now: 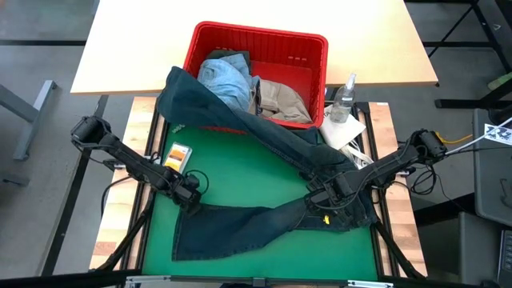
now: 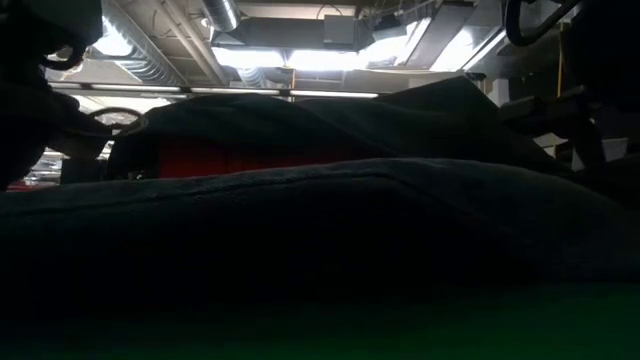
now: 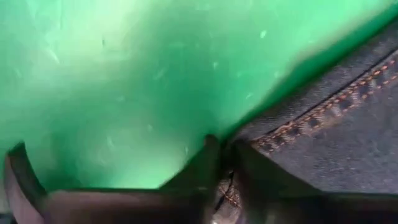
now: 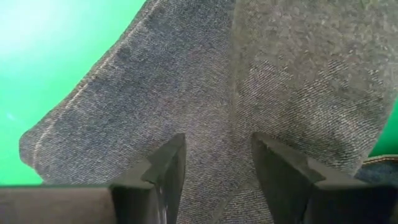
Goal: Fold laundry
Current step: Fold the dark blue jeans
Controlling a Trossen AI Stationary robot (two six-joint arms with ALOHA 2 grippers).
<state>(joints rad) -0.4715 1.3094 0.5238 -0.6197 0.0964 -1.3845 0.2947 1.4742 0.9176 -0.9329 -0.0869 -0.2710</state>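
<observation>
jeans (image 2: pixel 320 250) block low view | left claw (image 3: pixel 224 165) pinches hem | right claw (image 4: pixel 214 162) open, fingertips visible

Dark navy jeans (image 1: pixel 264 136) are showing orange-brown stitching along a seam in the left wrist view, and a fine diagonal weave in the right wrist view. They are lying across a bright green mat (image 1: pixel 240 172). A red basket (image 1: pixel 210 40) is holding a light blue denim piece (image 1: pixel 224 78) and a beige khaki piece (image 1: pixel 280 100). The table (image 1: pixel 144 40) behind is showing pale cream. A small orange and white card (image 1: pixel 177 155) is sitting on the mat. A white cloth (image 1: pixel 342 132) is lying beside the basket. Both arms are looking black.
</observation>
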